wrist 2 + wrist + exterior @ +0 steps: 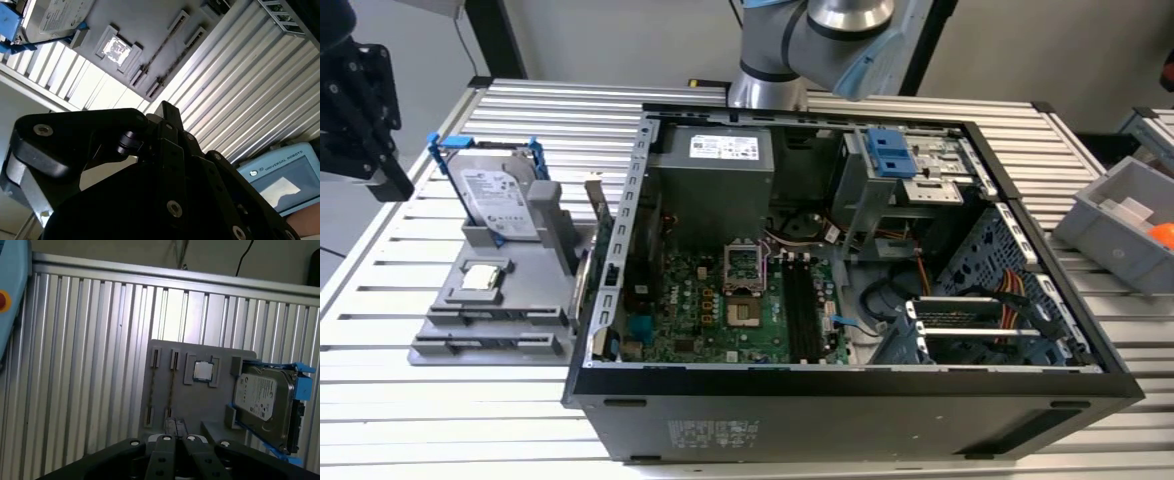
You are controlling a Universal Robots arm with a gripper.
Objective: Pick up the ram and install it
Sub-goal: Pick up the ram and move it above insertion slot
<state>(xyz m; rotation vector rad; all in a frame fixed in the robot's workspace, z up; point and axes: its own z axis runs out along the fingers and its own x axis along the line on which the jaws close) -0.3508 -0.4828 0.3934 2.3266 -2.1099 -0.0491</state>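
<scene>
The ram stands on edge in a slot of the grey holder, on the side nearest the exterior camera. In both wrist views it is a thin dark strip, ram and ram, between the holder's slot posts. My gripper hangs at the exterior view's far left, well above the table and clear of the holder. Its black fingers meet at the tips, so the gripper is shut with nothing in it. The motherboard's memory slots lie inside the case.
On the holder also sit a silver hard drive in a blue frame and a small square CPU chip. A grey bin stands at the exterior view's right. A blue pendant is held by a person at the edge of the ribbed table.
</scene>
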